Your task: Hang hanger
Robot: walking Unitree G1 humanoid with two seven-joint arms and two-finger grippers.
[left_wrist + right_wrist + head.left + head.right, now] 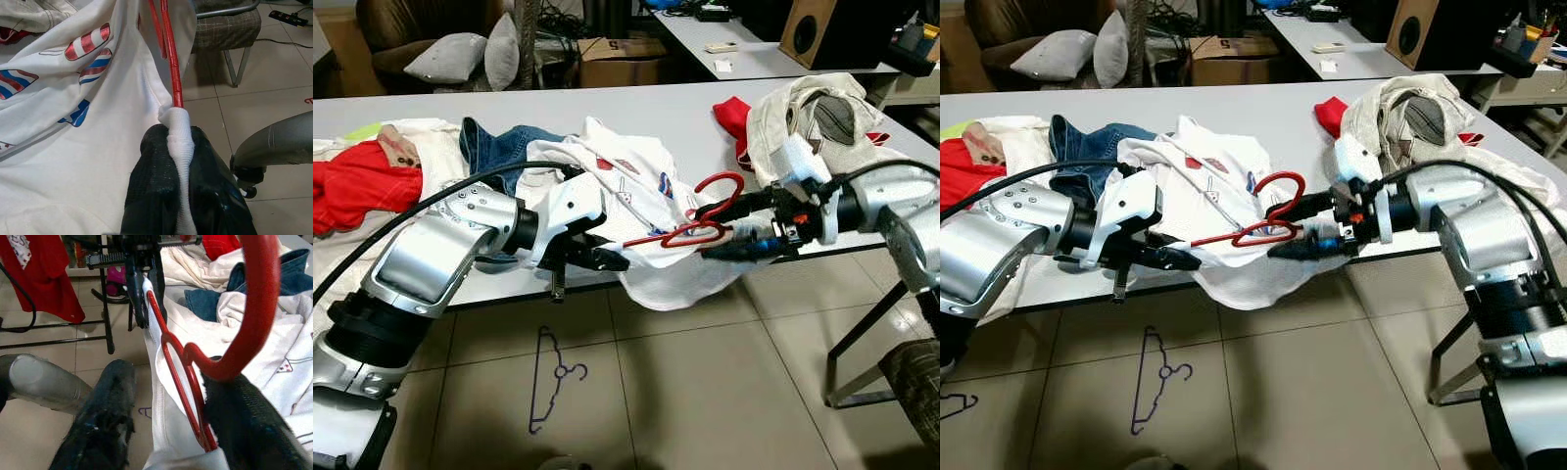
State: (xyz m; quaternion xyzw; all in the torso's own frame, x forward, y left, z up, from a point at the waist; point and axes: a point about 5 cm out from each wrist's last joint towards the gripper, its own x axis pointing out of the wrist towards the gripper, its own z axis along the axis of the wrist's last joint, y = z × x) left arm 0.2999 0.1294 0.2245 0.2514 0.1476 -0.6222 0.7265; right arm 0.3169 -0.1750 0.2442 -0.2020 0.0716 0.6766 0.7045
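Note:
A red plastic hanger (677, 235) lies across a white printed T-shirt (636, 181) that spills over the grey table's front edge (509, 292). Its hook (724, 186) points toward my right arm. My left gripper (612, 259) is shut on a bunch of the shirt's fabric wrapped round the hanger's end (178, 122), and the red bar (171, 68) runs out from its fingers. My right gripper (705, 232) stands open at the hanger's neck. The neck (195, 396) rests against one finger (254, 426), while the other finger (98, 426) stays apart.
A blue wire hanger (548, 377) lies on the tiled floor below the table edge, and another (955, 401) at the far left. A red garment (352, 186), jeans (499, 147) and a beige jacket (813, 117) crowd the tabletop. A metal table leg (862, 352) stands at right.

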